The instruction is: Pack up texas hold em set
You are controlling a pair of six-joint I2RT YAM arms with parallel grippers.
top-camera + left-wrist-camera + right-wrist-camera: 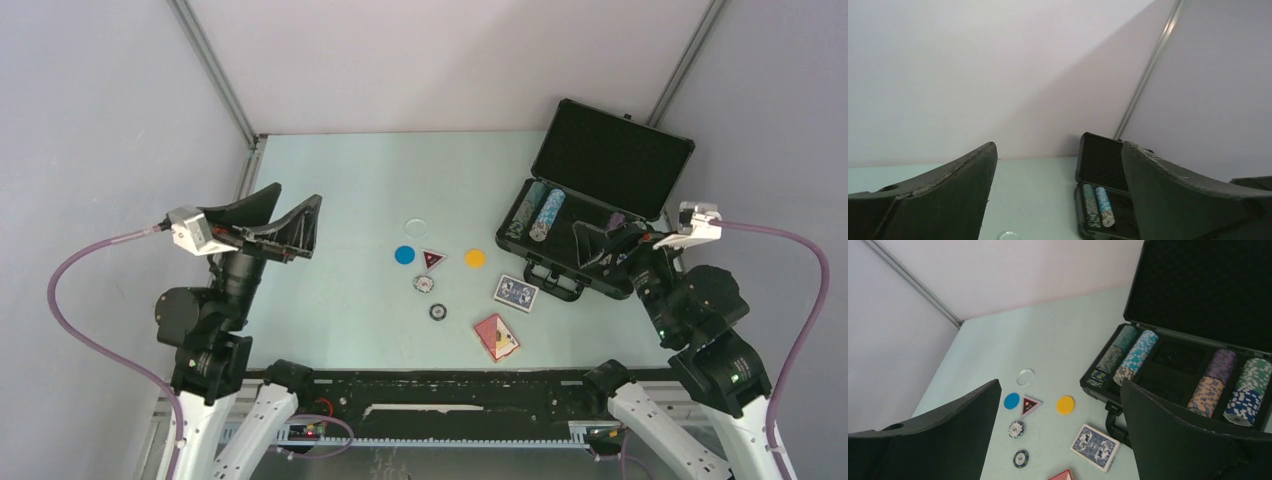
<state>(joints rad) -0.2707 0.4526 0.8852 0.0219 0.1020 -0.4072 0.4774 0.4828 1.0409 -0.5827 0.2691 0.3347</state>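
**Pale green table, poker set waiting to be packed**

Pale table (340, 190) inside grey walls. Both grippers are spread wide, holding nothing. The left gripper (1058, 145) hangs high, its fingers well apart from every piece. Beyond the right gripper (1059, 384) fingers sits the open briefcase (610, 160) holding chip rows (1128, 352). Loose between those fingers lie the blue deck (1095, 447), red deck (497, 336), blue disc (1011, 400), yellow disc (1065, 404) and red triangle (1030, 404). Probably best to pinch the blue deck first, by its long edges.
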